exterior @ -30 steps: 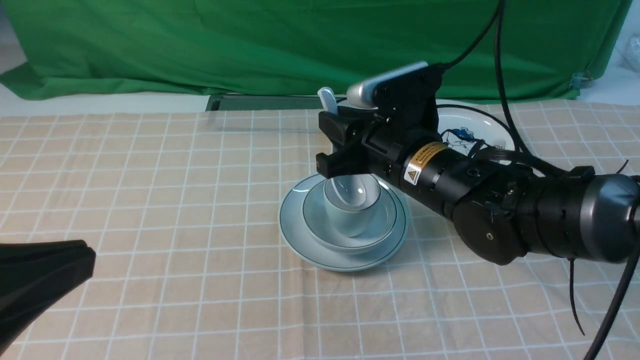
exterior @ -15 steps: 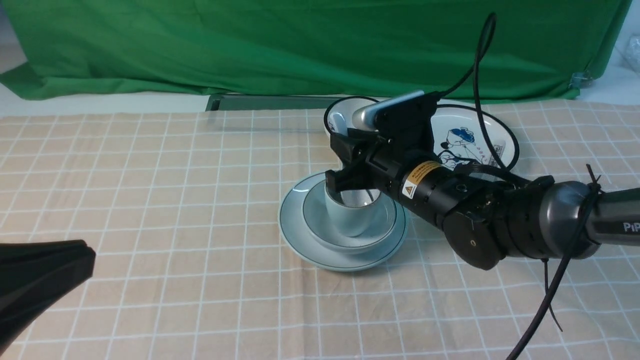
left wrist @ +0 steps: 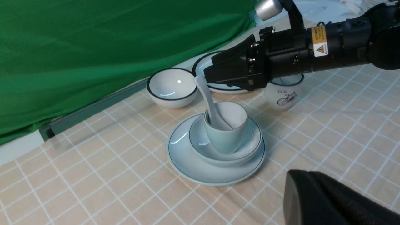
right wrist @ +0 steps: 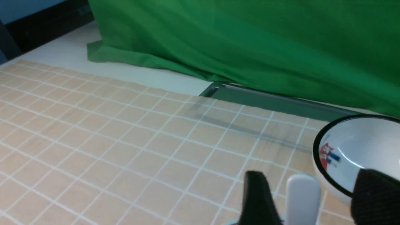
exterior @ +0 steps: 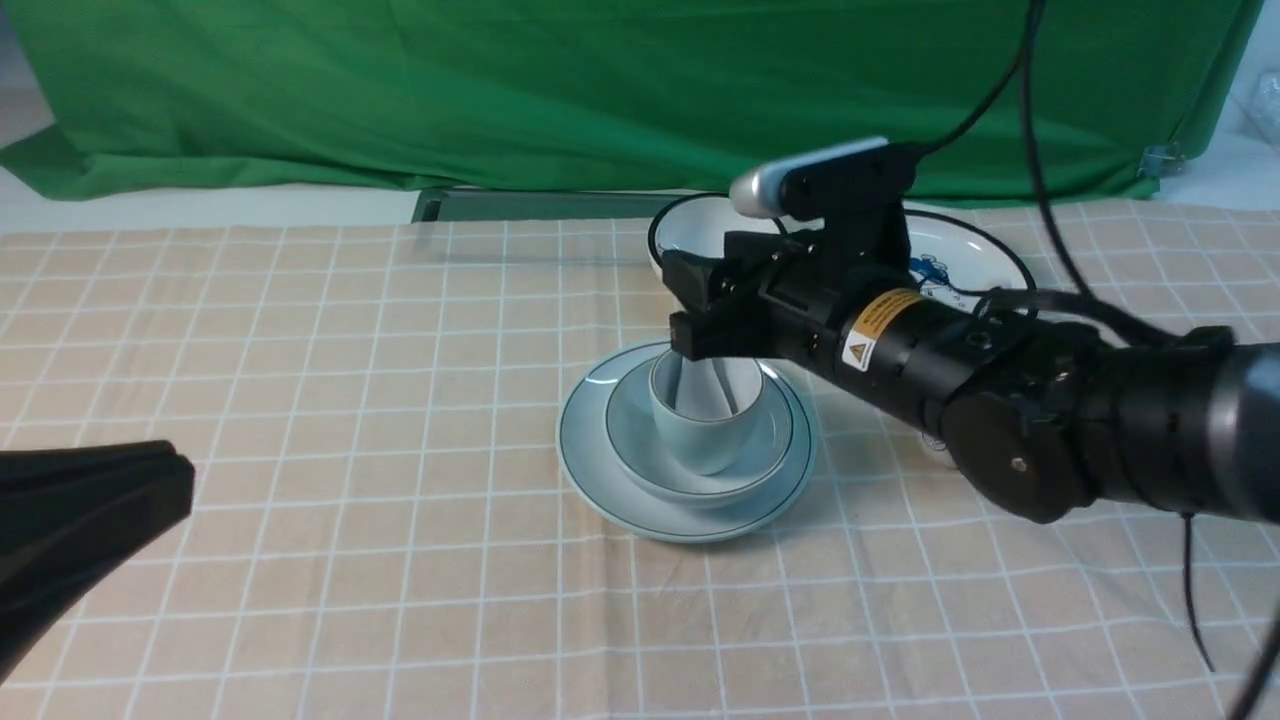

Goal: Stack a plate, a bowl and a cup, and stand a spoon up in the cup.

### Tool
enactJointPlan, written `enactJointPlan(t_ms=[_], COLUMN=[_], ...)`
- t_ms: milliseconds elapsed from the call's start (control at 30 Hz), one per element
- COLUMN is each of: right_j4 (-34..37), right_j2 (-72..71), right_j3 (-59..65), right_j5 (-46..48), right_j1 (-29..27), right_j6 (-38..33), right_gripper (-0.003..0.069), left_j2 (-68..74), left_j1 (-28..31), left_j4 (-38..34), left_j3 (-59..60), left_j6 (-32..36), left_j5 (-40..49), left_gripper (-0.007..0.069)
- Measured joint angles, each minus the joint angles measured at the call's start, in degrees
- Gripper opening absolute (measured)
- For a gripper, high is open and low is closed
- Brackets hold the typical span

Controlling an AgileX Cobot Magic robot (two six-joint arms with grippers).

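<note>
Spoon (left wrist: 206, 97) stands in cup (left wrist: 229, 140) on bowl (left wrist: 250, 150) and plate (left wrist: 187, 156); stacking looks done. Right tool (exterior: 685, 300) gapes wide around the handle. Left tool (exterior: 170, 495) is shut on nothing.

Right arm (exterior: 1000, 390): yellow sticker (exterior: 872, 322) with a black warning triangle; its print is too small to read.
White cup (left wrist: 283, 95): a bicycle drawing, with a tiny line of print above it, unreadable.

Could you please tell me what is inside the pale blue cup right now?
The white ceramic spoon stands in the cup, scoop down, with its handle leaning out between the fingers of the open right gripper. The cup's wall hides the scoop's tip and the cup's bottom.
</note>
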Motion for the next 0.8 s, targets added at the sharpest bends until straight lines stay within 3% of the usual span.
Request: enactJointPlan(t_ms=[100, 233, 400, 433, 533, 800], right_j4=[-0.1, -0.1, -0.1, -0.1, 0.5, 0.9], right_j2=[-6.5, -22.3, -35.5, -35.9, -44.1, -54.2], right_j3=[0.3, 0.4, 3.2, 3.4, 6.7, 9.0], right_j5=[10.0, 39.1, 60.9, 61.4, 69.0, 74.2], right_j1=[0.9, 3.8, 7.9, 7.9, 10.1, 10.5], right_j6=[0.1, -1.0, -1.8, -1.8, 0.7, 2.0], right_gripper=[0.0433, 0.0399, 0.0179, 0.0169, 0.0043, 0.0027], left_j2=[-0.6, -7.1, -16.5, -16.7, -18.1, -18.1], left_j1=[0.0, 0.0, 0.0, 0.0, 0.0, 0.0], left_j4=[-0.7, -4.6, -6.1, -6.1, -6.1, -6.1], left_j3=[0.1, 5.3, 17.2, 17.2, 23.0, 29.9], left_j6=[1.1, 2.4, 2.6, 2.6, 2.6, 2.8], left_j5=[-1.3, -8.2, -23.0, -23.6, -30.2, -30.8], left_gripper=[0.0002, 0.0002, 0.0002, 0.0002, 0.0002, 0.0002])
